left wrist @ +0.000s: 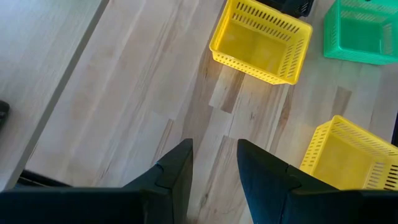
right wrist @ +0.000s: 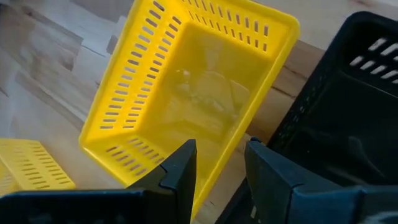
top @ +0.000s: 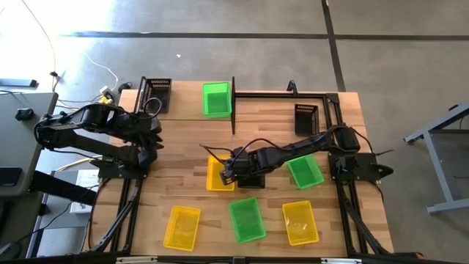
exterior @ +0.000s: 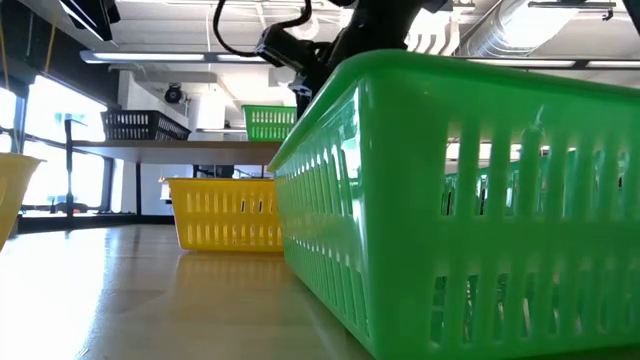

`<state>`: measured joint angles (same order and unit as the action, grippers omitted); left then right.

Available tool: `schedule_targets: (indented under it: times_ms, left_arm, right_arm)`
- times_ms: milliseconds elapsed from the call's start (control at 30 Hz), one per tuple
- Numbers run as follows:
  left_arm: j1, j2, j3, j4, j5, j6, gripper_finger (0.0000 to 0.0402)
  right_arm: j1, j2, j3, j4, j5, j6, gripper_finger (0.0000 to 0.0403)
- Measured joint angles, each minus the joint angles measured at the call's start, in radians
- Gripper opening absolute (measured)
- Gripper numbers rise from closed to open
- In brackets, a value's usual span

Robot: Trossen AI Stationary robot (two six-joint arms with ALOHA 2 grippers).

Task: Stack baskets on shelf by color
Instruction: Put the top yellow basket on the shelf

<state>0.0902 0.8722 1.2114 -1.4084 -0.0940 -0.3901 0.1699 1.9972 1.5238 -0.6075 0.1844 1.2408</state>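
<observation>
My right gripper (top: 229,174) (right wrist: 221,171) is open and hovers above one long rim of a yellow basket (top: 216,176) (right wrist: 199,87) that rests flat on the table (exterior: 225,215). A black basket (right wrist: 348,112) sits right beside that one. On the shelf (exterior: 180,148) at the table's far left stand a black basket (top: 159,94) and a green basket (top: 216,99). Loose on the table are two more yellow baskets (top: 183,226) (top: 300,221), two green ones (top: 247,218) (top: 304,170) and a black one (top: 306,117). My left gripper (top: 152,147) (left wrist: 214,168) waits open at the table's left.
A black metal frame (top: 286,94) runs along the table's far right, beside the black basket there. Bare wood lies under my left gripper (left wrist: 155,93). The big green basket (exterior: 460,200) fills most of the low view. Cables lie on the floor beyond the far left corner.
</observation>
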Motion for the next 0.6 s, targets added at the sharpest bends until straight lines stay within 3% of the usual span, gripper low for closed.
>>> schedule_targets:
  times_ms: [600]
  left_arm:
    - [0.0,0.0,0.0,0.0,0.0,0.0,0.0115]
  right_arm:
    - [-0.017,0.054,-0.001,0.031,-0.042,0.02,0.0122]
